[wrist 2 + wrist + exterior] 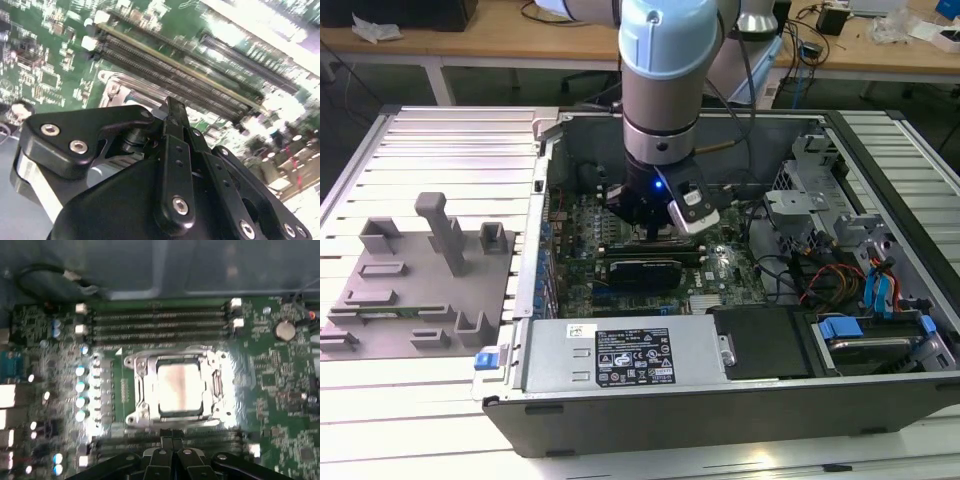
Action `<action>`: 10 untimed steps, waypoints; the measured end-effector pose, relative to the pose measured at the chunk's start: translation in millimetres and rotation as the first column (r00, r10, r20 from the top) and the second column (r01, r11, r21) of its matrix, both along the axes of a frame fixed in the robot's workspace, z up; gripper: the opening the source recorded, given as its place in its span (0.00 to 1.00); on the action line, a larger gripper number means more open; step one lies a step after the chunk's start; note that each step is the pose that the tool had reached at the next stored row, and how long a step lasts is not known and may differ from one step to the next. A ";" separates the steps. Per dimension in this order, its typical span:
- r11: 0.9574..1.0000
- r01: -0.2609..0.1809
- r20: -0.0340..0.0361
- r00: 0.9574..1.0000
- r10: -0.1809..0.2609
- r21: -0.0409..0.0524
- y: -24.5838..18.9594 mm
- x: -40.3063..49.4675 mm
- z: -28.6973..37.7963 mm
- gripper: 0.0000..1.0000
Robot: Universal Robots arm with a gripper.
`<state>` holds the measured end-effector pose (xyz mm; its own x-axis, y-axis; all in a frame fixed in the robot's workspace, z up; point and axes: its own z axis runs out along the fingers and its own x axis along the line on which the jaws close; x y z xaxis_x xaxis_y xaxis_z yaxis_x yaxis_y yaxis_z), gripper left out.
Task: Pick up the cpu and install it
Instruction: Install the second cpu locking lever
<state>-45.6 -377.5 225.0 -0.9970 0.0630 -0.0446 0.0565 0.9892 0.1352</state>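
Note:
The cpu (179, 387), a pale silver square, lies flat inside the metal-framed socket (137, 390) on the green motherboard (280, 385). In the first wrist view my gripper (170, 439) hovers just beside the socket's edge, its black fingers pressed together with nothing between them. The second wrist view has the same shut fingers (175, 150) above a corner of the socket frame (112, 87). In the exterior view the gripper (655, 228) reaches down into the open computer case (720, 420), over the middle of the board.
Memory slots (160, 322) run along both sides of the socket. A power supply (620, 355) sits at the case's front and drive bays with blue tabs (840, 328) on the exterior view's right. A grey parts holder (420, 285) stands outside on the left.

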 end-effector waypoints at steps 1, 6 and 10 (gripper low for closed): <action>1.000 0.000 0.000 1.000 0.000 0.000 4.7 0.5 0.0 0.11; 1.000 0.000 0.000 1.000 0.000 0.000 21.9 12.5 -0.2 0.11; 1.000 0.000 0.000 1.000 0.000 0.000 25.1 14.9 1.8 0.11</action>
